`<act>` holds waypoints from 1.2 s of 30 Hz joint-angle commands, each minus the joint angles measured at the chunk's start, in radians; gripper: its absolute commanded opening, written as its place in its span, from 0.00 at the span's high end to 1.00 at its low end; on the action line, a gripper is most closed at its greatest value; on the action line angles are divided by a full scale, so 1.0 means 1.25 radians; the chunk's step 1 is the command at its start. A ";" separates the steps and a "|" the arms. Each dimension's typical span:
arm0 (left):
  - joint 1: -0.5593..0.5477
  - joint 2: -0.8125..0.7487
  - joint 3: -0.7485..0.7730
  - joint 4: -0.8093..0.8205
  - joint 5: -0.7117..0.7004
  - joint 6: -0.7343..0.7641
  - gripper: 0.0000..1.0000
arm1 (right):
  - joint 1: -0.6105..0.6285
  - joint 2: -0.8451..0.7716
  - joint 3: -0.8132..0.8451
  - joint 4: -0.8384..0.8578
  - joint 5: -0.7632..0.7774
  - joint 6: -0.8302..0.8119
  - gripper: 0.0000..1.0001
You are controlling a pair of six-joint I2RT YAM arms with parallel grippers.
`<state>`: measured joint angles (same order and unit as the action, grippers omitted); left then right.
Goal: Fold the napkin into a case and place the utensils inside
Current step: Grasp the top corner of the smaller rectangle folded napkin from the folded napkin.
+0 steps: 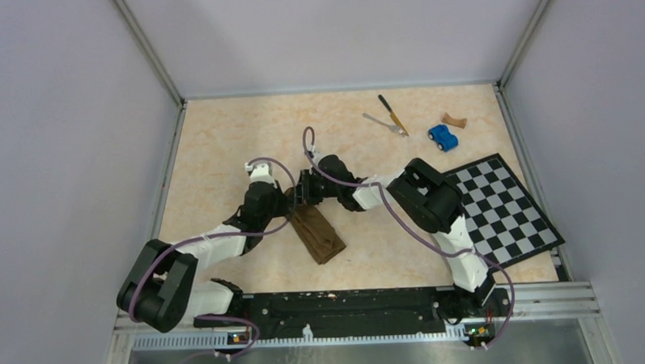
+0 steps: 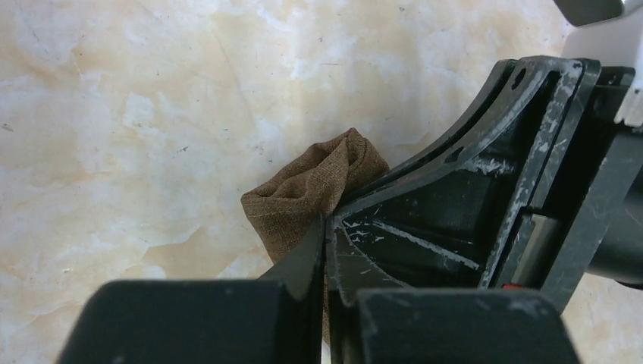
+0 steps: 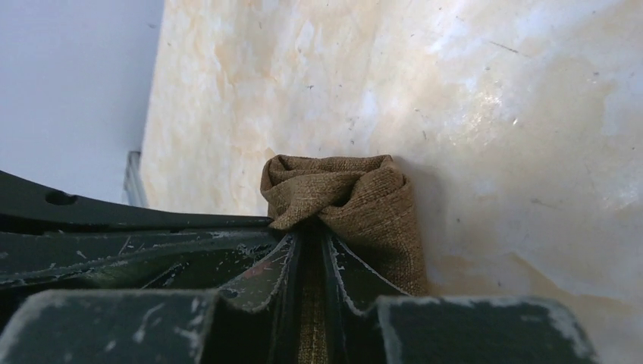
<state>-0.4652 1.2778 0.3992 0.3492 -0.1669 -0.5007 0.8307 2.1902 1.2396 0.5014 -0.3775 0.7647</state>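
Marbled beige bench (image 1: 221,153), grey walls: dark brown napkin (image 1: 321,237) lies mid-bench as a narrow folded strip, far end pinched by left pincer (image 2: 326,221) and right pincer (image 3: 309,226), both clamped on cloth; knife (image 1: 392,113) and fork (image 1: 384,124) far right.

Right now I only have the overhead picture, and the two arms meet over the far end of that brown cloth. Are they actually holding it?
Observer: Yes for the left one. Its wrist camera shows the left tool closed on a bunched end of the napkin.
Operator: And the right one?
Observer: The right tool pinches it too. Its camera shows brown fabric running down between its jaws.
Operator: Is the cloth flat there?
Observer: No. In the right wrist view that end puckers into crossed folds just ahead of the tool.
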 commanded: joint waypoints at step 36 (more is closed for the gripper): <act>0.182 0.061 0.020 -0.083 0.223 -0.197 0.62 | -0.016 0.072 0.138 -0.046 0.007 0.092 0.82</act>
<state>-0.2028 1.4277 0.4580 0.3088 0.0475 -0.7567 0.8028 2.2940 1.3834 0.4561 -0.4389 0.8936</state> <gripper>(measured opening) 0.328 0.140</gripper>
